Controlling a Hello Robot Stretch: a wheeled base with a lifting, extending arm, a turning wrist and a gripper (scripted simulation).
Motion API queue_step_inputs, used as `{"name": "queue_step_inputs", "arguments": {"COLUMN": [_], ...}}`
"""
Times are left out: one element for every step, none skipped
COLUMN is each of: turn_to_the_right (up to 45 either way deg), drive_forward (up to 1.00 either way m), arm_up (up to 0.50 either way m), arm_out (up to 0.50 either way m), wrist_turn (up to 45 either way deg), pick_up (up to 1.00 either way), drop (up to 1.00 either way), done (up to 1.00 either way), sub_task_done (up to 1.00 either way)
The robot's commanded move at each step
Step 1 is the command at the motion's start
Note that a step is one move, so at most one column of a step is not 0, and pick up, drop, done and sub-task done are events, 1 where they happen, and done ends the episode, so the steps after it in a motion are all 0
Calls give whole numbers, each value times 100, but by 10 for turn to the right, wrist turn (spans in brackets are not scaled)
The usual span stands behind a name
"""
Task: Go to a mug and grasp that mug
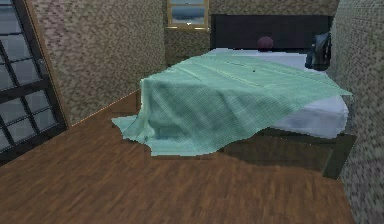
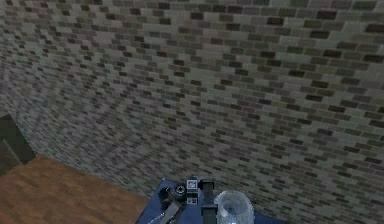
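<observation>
Brickwork (image 2: 200,80), rough and mottled, rises behind the gripper (image 2: 170,199), which shows against a smooth blue surface (image 2: 153,213); you cannot tell its state or whether it holds anything. Right of it sits a pale, glassy cup shape (image 2: 232,208). Your forward view adds a bed (image 1: 322,116) under a rumpled green sheet (image 1: 215,95).

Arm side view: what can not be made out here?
Claw: its far end shows before a blue surface; whether it holds anything cannot be told.
Clear pale thing: cut by the bottom edge, too small to name.
Dark shape: cut by the left edge.
</observation>
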Motion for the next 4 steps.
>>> {"name": "queue_step_inputs", "arguments": {"turn_to_the_right": [0,0,0,0], "drive_forward": [0,0,0,0], "arm_up": [0,0,0,-30], "arm_out": [0,0,0,0], "wrist_turn": [450,450,210,0], "pick_up": [0,0,0,0], "drop": [0,0,0,0], "done": [0,0,0,0], "sub_task_done": [0,0,0,0]}}
